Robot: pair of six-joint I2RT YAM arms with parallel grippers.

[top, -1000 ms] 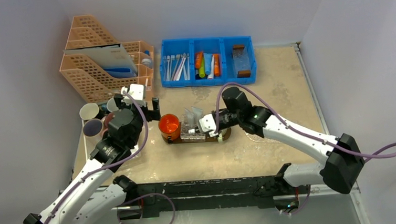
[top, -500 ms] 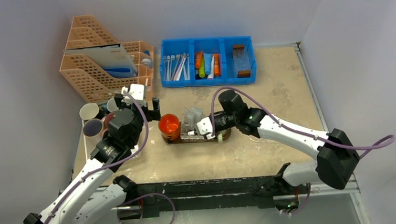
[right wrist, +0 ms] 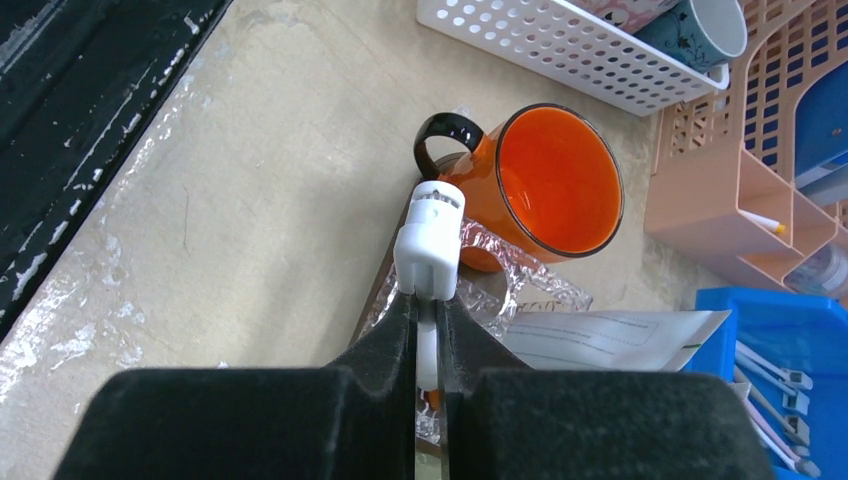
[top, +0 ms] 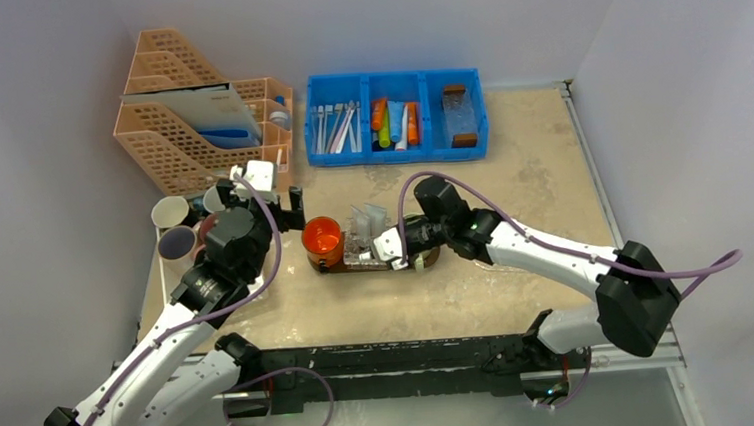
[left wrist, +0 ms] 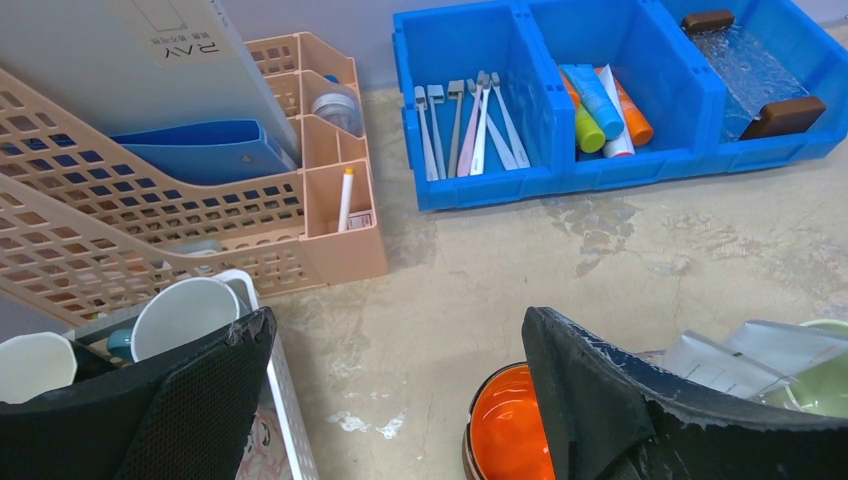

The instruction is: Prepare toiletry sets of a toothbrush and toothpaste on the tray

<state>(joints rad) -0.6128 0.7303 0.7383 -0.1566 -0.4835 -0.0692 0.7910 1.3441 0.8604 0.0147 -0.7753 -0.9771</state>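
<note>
Right-side pinch on toothpaste, over the tray.
Working on a mottled beige surface (top: pixel 521 178), three-bay blue plastic bin (top: pixel 399 153) at the back. Seeing a flat dark wooden tray (top: pixel 434 255) with rounded ends, long axis left-right, carrying a crinkly clear holder (right wrist: pixel 530 292) and a glossy orange mug (right wrist: pixel 545 185). Got right gripper (right wrist: pixel 427 305) jaws clamped on a small white tube (right wrist: pixel 430 240) over the tray, long axis in line with the jaws, cap pointing at the mug. Left gripper (left wrist: pixel 395 400): wide-open jaws, nothing between, beside the mug.

Small white capped tube (right wrist: pixel 429 245) hangs, well above the dark brown tray (top: pixel 432 256).
</note>
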